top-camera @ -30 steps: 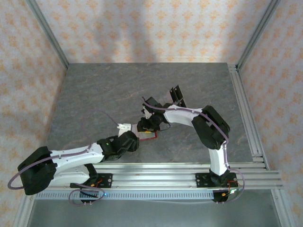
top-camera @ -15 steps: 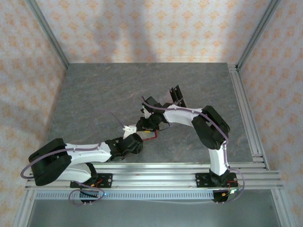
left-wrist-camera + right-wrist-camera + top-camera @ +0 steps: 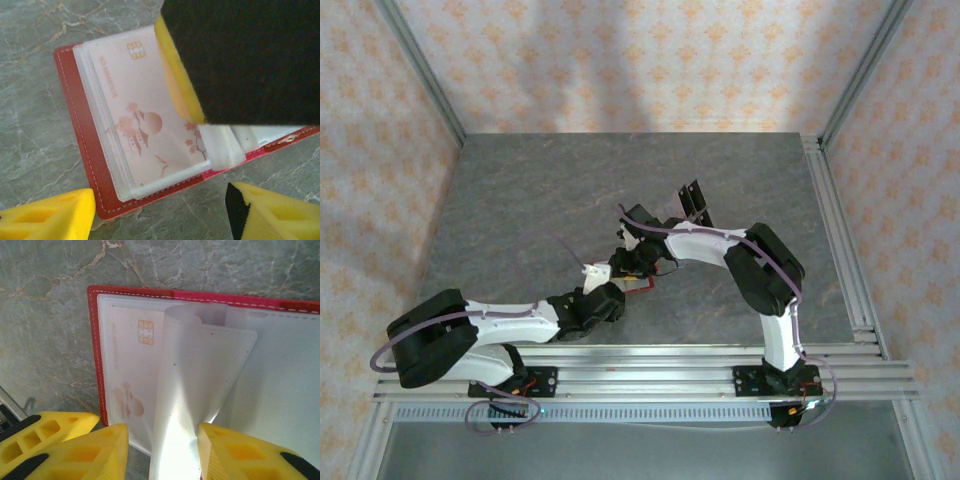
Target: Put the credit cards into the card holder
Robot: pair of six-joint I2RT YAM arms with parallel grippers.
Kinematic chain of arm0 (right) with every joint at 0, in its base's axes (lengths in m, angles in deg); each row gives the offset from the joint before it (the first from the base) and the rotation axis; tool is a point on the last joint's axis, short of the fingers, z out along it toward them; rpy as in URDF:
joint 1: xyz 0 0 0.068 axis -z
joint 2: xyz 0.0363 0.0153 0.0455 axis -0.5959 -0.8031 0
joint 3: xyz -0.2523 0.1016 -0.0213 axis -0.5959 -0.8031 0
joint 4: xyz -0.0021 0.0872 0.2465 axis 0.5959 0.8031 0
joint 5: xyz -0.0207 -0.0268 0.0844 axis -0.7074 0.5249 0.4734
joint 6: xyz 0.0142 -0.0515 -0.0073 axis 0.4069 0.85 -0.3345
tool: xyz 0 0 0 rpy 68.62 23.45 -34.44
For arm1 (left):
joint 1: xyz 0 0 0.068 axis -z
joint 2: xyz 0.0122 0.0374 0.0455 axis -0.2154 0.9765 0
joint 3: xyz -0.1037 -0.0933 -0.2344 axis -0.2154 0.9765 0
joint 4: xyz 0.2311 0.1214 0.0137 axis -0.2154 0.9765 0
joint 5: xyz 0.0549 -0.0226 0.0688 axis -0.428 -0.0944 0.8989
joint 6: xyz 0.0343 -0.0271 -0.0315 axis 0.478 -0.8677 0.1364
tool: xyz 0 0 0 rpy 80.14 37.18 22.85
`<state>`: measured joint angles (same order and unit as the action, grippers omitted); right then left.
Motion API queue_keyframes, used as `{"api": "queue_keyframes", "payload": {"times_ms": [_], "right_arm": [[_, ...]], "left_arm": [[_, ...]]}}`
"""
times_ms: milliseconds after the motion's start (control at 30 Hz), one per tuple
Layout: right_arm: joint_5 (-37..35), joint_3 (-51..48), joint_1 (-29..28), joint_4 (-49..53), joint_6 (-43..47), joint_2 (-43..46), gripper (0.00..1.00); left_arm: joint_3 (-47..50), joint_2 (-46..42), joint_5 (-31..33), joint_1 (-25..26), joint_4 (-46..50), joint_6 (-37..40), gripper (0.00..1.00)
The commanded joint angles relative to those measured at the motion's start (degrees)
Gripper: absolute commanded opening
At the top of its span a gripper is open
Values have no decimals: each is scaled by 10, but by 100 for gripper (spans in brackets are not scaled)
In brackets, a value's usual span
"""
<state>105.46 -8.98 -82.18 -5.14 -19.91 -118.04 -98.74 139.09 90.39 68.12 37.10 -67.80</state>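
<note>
Open card holder lying between the two arms, one card in.
The left gripper point(image 3: 160, 202) hangs just this side of the card holder point(image 3: 75, 130), jaws wide and empty. A credit card point(image 3: 145, 125) sits in its clear pocket, long axis running away. Beyond, the right gripper point(image 3: 162, 440) straddles a raised clear leaf point(image 3: 200, 370); whether its jaws pinch it, I cannot tell.

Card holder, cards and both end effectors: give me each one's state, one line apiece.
card holder: open, lying flat on the table.
pale card: tucked inside a clear pocket of the holder.
clear sleeve: lifted, curling up off the holder.
dark cards: loose on the table, apart from the holder.
right end effector: part open, astride the clear sleeve.
left end effector: open, empty, at the holder's edge.
</note>
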Motion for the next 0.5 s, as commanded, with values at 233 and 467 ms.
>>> {"api": "queue_keyframes", "payload": {"times_ms": [233,467], "right_arm": [[9,19,-5,-2,-1,-6,41],[8,21,-4,-1,-1,-7,41]], "left_arm": [[4,-32,70,16,1,-37,71],[6,-16,71,19,-6,-43,71]]}}
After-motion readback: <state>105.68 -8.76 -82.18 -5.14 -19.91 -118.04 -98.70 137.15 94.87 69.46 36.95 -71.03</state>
